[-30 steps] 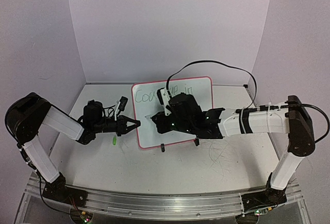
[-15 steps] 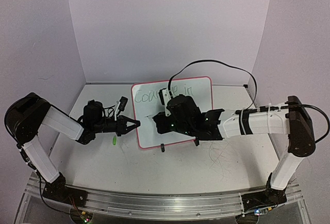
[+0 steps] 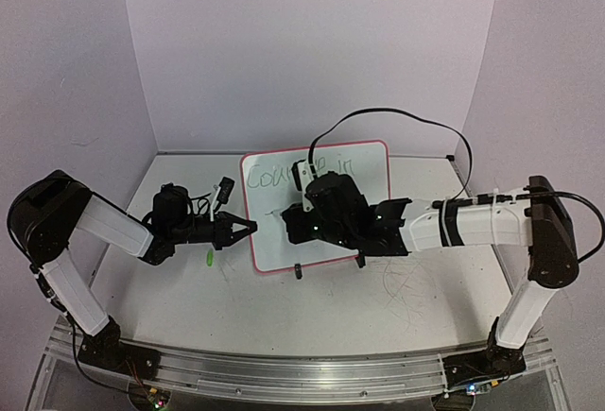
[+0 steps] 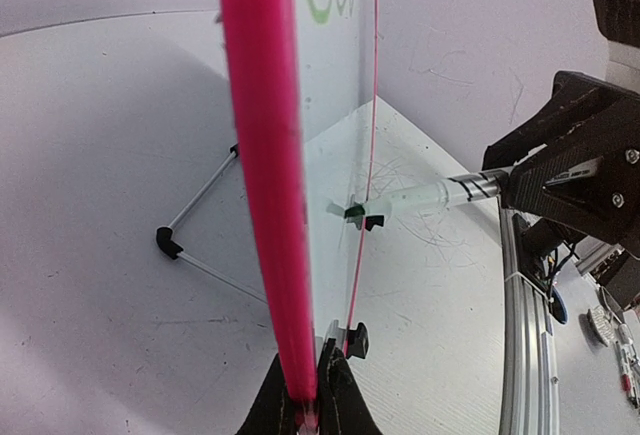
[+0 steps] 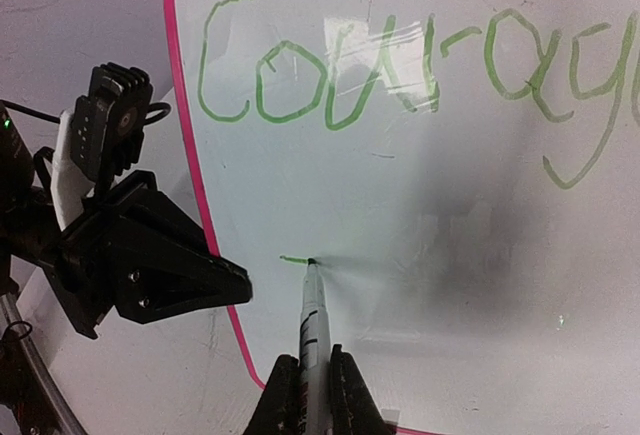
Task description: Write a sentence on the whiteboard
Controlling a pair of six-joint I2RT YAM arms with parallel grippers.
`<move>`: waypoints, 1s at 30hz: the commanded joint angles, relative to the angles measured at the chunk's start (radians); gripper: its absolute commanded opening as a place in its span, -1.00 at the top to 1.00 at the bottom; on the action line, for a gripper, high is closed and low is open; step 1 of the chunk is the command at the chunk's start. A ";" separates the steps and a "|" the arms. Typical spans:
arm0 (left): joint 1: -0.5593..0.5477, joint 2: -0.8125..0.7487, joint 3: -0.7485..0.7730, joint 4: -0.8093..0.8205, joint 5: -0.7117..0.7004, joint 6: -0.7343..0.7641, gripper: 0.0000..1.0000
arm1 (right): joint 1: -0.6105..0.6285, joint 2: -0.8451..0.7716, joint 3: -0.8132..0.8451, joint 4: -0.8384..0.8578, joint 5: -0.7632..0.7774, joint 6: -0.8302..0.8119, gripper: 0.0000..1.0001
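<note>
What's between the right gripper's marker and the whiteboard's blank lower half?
Nothing visible. The marker tip touches the whiteboard at a short green stroke; surface rightward is bare. The left gripper pinches only the left rim.

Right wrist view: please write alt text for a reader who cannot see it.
The right gripper holds a marker with its tip on the whiteboard, at the end of a short green stroke. Above is the green word "Courage"; the left gripper pinches the board's pink left edge.

The left jaws clamp the pink rim of the edge-on whiteboard (image 4: 335, 85) while a marker (image 4: 425, 196) touches its face tip-first.
</note>
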 commanded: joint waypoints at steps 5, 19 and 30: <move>0.007 -0.038 0.011 0.002 -0.090 0.070 1.00 | -0.013 0.015 0.074 0.005 0.051 -0.023 1.00; 0.007 -0.044 0.012 -0.003 -0.095 0.075 1.00 | -0.012 0.046 0.068 0.004 -0.021 -0.007 1.00; 0.006 -0.038 0.017 -0.005 -0.097 0.076 1.00 | -0.012 0.020 -0.005 -0.005 -0.045 0.025 1.00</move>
